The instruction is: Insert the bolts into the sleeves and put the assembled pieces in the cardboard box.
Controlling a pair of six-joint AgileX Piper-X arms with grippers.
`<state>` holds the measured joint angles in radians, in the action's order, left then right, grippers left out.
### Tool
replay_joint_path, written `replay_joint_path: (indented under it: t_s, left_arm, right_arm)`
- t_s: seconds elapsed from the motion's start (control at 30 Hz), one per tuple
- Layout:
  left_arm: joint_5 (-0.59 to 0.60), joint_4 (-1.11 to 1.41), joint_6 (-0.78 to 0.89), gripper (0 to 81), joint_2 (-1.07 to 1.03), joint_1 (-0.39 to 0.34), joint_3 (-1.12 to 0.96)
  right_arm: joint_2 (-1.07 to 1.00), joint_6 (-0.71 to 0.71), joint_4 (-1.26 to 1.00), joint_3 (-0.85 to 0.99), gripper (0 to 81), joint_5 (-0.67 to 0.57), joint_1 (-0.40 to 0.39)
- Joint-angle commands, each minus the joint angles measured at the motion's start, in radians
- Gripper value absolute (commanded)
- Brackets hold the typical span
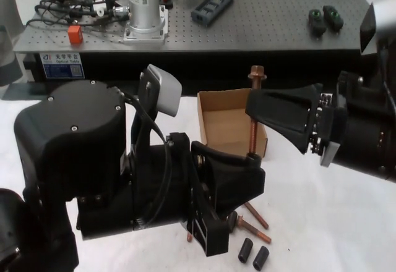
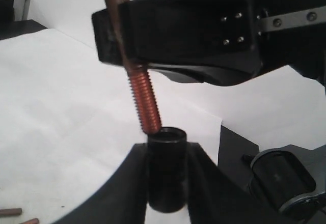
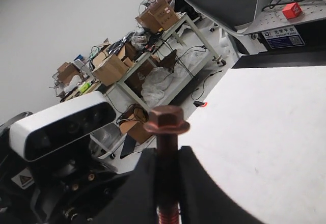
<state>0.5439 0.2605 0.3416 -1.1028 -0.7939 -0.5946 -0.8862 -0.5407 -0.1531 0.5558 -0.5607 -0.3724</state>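
Bolt [image 2: 144, 102] copper, threaded, hex-flanged head, clamped in right fingers [image 2: 173, 30]; left fingers [image 2: 118, 196] pinch upright black sleeve [image 2: 166, 170].

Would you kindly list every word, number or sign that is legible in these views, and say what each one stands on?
On the perforated bench front, a blue-and-white label: "光学平台 Optical Table".
On the silver post, a white label: blurred, unreadable.
On a black arm housing, a warning-triangle sticker: sign only, print unreadable.
On the bolt, sleeve and cardboard box: none visible.
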Motion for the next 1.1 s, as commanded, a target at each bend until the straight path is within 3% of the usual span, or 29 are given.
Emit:
replay_joint_path:
  t_s: [0.0,0.53,0.6,0.8,0.87,1.07]
  left_arm:
    - [-0.017,0.033,0.039,0.7,0.011,0.001,-0.009]
    - [-0.070,0.065,0.079,0.7,0.011,0.001,-0.009]
    - [-0.076,0.074,0.064,0.7,0.011,0.001,-0.009]
    - [-0.143,0.074,-0.081,0.7,0.011,0.001,-0.009]
    - [-0.184,0.078,-0.110,0.7,0.011,0.001,-0.009]
    - [-0.402,0.077,-0.065,0.7,-0.075,0.030,-0.067]
  right_arm:
    - [0.003,0.023,0.013,0.003,0.4,-0.050,-0.003]
    - [0.003,0.039,0.020,0.003,0.6,-0.082,-0.003]
    - [0.003,0.050,0.020,0.003,6.9,-0.082,-0.003]
    - [0.005,0.067,0.020,0.006,45.6,-0.088,0.003]
    - [0.021,0.067,0.023,0.006,49.3,-0.086,0.024]
    - [0.115,0.141,0.176,0.006,49.1,-0.034,0.161]
